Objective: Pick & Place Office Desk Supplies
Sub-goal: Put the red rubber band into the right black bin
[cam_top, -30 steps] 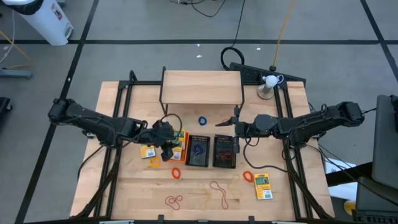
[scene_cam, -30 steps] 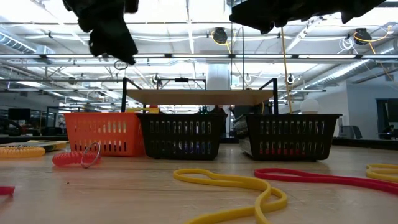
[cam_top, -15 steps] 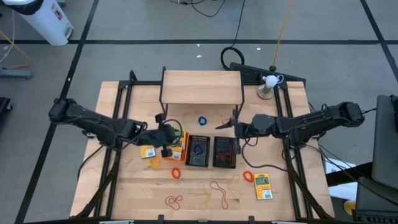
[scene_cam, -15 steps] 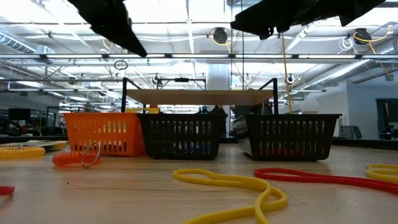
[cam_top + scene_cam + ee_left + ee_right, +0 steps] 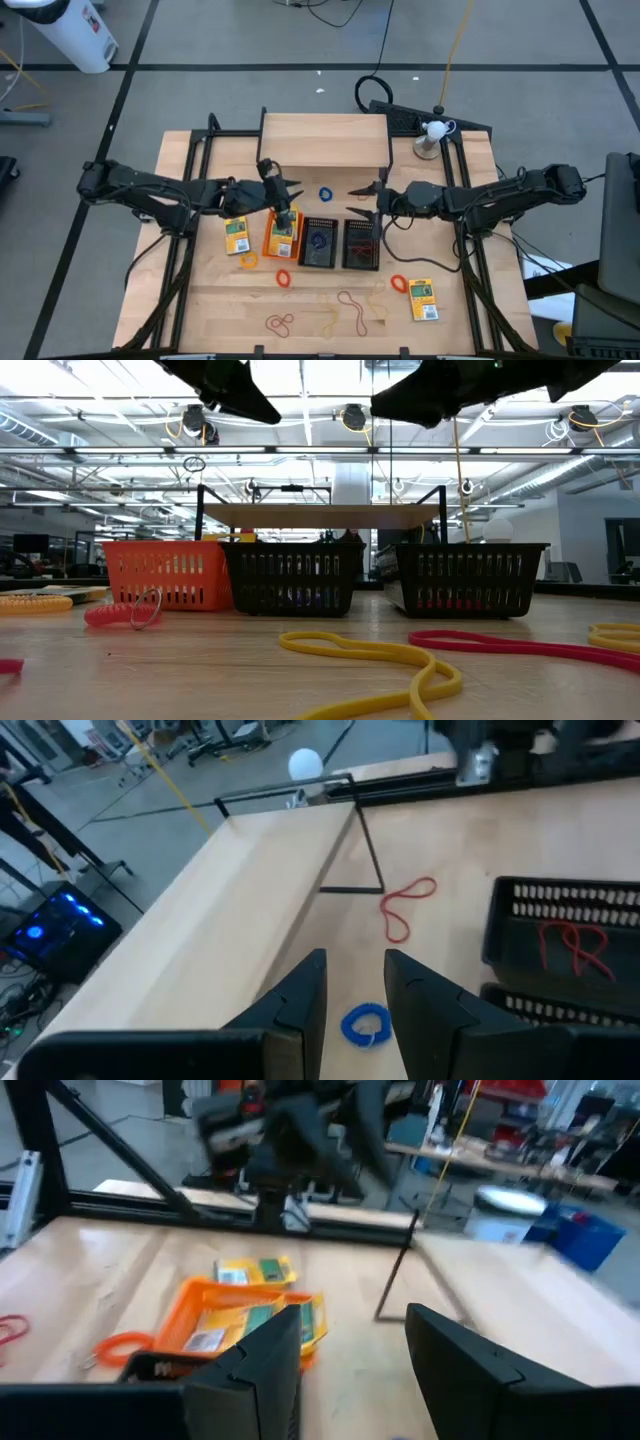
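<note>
My left gripper [image 5: 290,190] hangs open above the table between the orange bin [image 5: 282,236] and the wooden shelf. In its wrist view the fingers frame a blue coiled band [image 5: 366,1025] lying on the table below. My right gripper [image 5: 359,190] is open too and hovers past the far ends of the two black bins [image 5: 320,242] [image 5: 362,243], facing the left one. Yellow-and-green packs lie in the orange bin [image 5: 235,1320]. One pack [image 5: 237,235] lies flat on the table left of it, another [image 5: 423,298] at the near right.
The shelf [image 5: 325,138] stands at the far middle, with a white lamp-like thing [image 5: 432,130] to its right. A red band [image 5: 405,906] lies near the shelf leg. Orange, red and yellow bands [image 5: 282,277] [image 5: 352,310] [image 5: 330,318] are scattered on the near half.
My left gripper has risen from over the orange bin's near side and swung toward the far edge and the right, ending near the bin's far end. My right gripper has barely moved.
</note>
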Motion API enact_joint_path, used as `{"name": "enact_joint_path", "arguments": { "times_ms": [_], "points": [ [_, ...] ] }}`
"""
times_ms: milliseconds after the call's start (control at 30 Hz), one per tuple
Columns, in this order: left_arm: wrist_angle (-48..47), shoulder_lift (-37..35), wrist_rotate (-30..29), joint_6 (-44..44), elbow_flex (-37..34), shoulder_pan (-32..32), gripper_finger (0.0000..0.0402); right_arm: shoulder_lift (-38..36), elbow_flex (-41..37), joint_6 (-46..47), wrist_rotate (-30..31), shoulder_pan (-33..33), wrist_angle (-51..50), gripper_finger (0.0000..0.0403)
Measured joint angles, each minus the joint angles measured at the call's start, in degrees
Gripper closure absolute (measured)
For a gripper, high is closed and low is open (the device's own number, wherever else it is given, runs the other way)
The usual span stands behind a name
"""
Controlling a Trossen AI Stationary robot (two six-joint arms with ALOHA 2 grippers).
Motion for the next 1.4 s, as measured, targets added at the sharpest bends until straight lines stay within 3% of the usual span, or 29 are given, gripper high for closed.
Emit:
{"name": "enact_joint_path", "arguments": {
  "times_ms": [200,367,567,833,1200,1400],
  "points": [
    [-0.1,0.0,0.0,-0.6,0.0,0.8,0.0300,0.0,-6.1,7.7,-0.1,1.4,7.3,0.0232],
    [-0.1,0.0,0.0,-0.4,0.0,0.9,0.0300,0.0,-8.8,5.3,0.1,1.2,13.9,0.0232],
    [-0.9,0.0,0.3,-0.2,0.0,0.9,0.0300,0.0,-8.9,6.2,0.3,-1.1,12.4,0.0232],
    [-2.2,0.0,0.7,0.7,0.0,0.9,0.0300,-0.5,-8.9,13.4,0.3,-6.1,0.6,0.0232],
    [-4.0,0.0,6.9,0.7,0.0,3.4,0.0300,-0.6,-8.9,16.5,0.3,-7.3,-6.6,0.0232],
    [-7.2,0.0,7.3,-0.9,0.0,4.4,0.0300,-6.0,-8.9,18.1,2.2,-7.2,-19.9,0.0232]
  ]
}}
